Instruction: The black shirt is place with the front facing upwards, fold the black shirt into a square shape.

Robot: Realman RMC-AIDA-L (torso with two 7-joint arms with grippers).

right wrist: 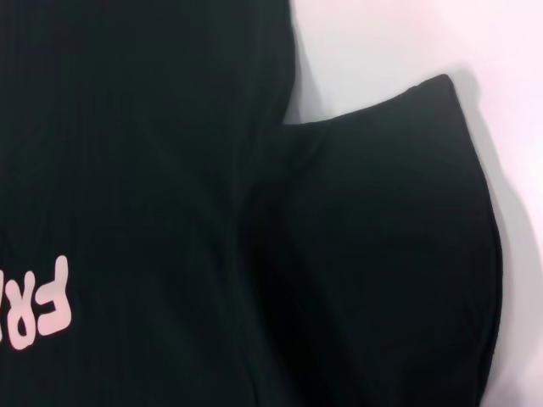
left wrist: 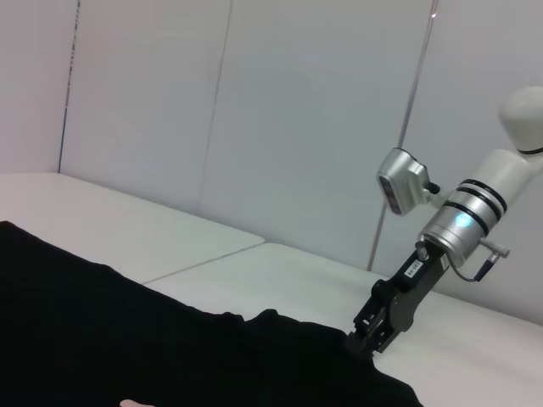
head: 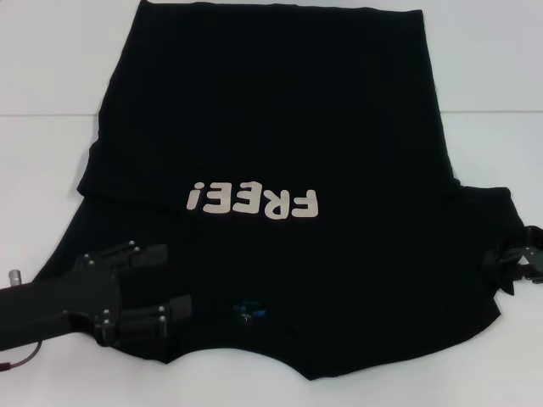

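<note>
My 2 grippers work the near end of the black shirt (head: 271, 170), which lies front up on the white counter (head: 484, 68), its white "FREE!" print (head: 253, 202) just beyond my left fingers and its blue neck tag (head: 248, 310) just beside them, toward my right side. My left gripper (head: 174, 284) sits over the shoulder and sleeve area on my left, its 2 fingers (head: 146, 254) spread apart with cloth showing between them; I cannot tell whether they touch the fabric, and they have hold of nothing that I can see. My right gripper (head: 522, 259) sits at the outer edge of the opposite sleeve (right wrist: 390, 246), fingertips down at the hem in the left wrist view; whether those fingers have closed on the cloth I cannot tell.

By my judgement the shirt is light, soft and limp, so it will sag and drag rather than keep its shape. The best holds look to be the sleeve hem and the shoulder seam, pinched through both layers, so each side can be carried inward in a straight line.

Nothing else stands on the counter near my fingers; only a seam (head: 492, 113) in its surface runs under the shirt, well beyond them
</note>
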